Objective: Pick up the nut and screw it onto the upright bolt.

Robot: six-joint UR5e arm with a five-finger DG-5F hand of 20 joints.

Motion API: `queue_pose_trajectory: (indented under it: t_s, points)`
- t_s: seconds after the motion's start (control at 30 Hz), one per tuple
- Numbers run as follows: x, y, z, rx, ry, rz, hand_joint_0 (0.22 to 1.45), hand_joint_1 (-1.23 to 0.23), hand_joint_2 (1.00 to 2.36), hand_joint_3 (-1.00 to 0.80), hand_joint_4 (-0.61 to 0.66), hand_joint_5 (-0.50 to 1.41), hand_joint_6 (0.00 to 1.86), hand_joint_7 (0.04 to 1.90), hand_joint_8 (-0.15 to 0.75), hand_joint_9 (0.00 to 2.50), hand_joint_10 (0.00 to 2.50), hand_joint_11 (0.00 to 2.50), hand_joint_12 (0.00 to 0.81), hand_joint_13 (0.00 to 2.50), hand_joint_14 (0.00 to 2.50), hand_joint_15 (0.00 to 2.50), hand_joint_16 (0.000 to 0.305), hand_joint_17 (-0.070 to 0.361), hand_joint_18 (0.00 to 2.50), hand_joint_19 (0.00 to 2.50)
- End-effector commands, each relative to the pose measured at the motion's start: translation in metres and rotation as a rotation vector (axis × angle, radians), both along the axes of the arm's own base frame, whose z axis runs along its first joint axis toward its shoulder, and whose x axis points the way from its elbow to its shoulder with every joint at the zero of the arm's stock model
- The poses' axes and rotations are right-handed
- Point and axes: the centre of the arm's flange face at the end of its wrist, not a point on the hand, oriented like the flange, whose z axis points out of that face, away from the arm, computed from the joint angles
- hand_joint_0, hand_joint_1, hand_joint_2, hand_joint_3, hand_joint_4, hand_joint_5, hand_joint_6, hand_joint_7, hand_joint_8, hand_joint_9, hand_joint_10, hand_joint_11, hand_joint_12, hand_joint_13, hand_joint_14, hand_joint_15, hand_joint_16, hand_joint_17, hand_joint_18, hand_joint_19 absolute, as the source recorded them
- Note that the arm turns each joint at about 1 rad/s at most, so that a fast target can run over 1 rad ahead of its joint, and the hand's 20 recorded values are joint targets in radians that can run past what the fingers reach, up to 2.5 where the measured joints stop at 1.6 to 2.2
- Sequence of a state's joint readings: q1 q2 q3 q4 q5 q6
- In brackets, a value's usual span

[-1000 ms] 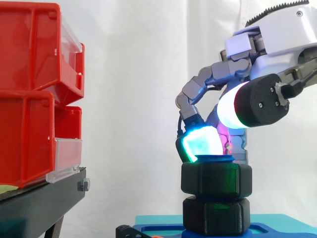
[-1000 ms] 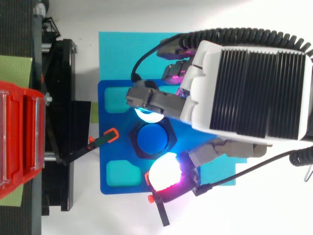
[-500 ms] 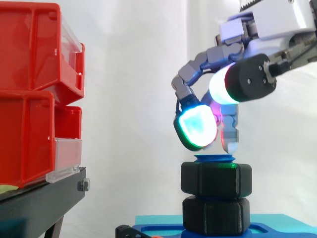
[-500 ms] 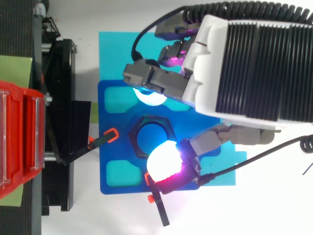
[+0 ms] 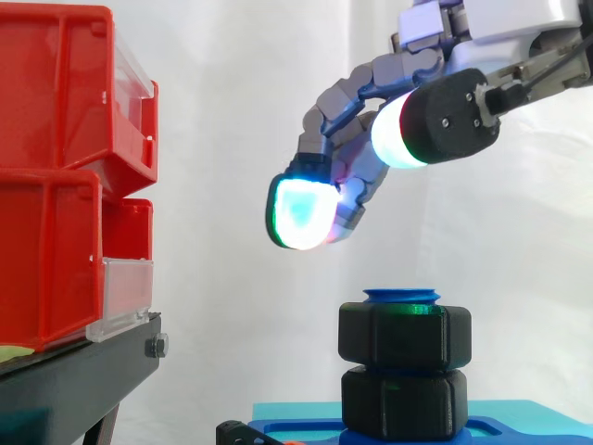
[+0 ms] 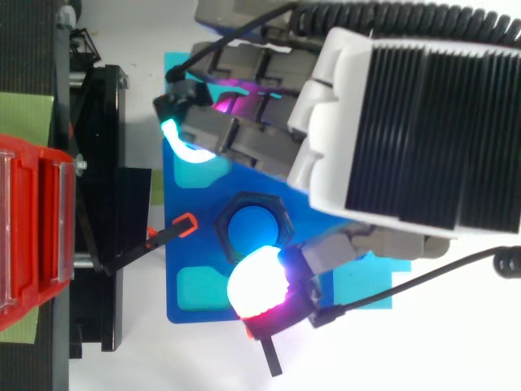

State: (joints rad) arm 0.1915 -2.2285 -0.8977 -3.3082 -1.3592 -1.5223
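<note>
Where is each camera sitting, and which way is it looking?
Side view: beside the work, about level with it, looking across at the nut on the blue bolt, with the red bins at left; the hand hangs above, open, coming in from the right.
Top view: above the work, looking straight down on the blue base; the hand's back and glowing fingertips cover part of it.
Shared: the same hand, nut, bolt and bins.
</note>
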Motion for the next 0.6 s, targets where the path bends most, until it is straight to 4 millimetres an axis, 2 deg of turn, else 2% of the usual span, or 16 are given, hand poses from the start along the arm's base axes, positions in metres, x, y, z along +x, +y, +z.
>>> queue_pose_trajectory:
  t_s: [0.0,0.07,0.1,0.23,0.57]
  points:
    - [0.004,0.009,-0.006,0.01,-0.009,0.002,0.46,-0.28,1.0,-0.5,0.22,-0.11,0.5,0.71,0.211,0.68,0.0,0.0,0.268,0.42,0.0,0.0,0.028,0.062,0.0,0.0]
    - [0.004,0.013,-0.006,0.014,-0.013,0.005,0.45,-0.27,1.0,-0.5,0.23,-0.11,0.5,0.72,0.211,0.65,0.0,0.0,0.273,0.4,0.0,0.0,0.028,0.063,0.0,0.0]
    - [0.002,0.02,-0.018,0.023,0.001,0.007,0.45,-0.27,1.0,-0.5,0.23,-0.11,0.5,0.72,0.211,0.64,0.0,0.0,0.276,0.39,0.0,0.0,0.028,0.064,0.0,0.0]
    - [0.0,0.03,-0.037,0.065,0.015,0.009,0.45,-0.26,1.0,-0.5,0.24,-0.1,0.5,0.74,0.212,0.63,0.0,0.0,0.284,0.37,0.0,0.0,0.029,0.066,0.0,0.0]
    - [0.0,0.034,-0.04,0.081,0.011,0.008,0.45,-0.25,1.0,-0.5,0.3,-0.08,0.5,0.89,0.225,0.63,0.0,0.0,0.291,0.37,0.0,0.0,0.03,0.067,0.0,0.0]
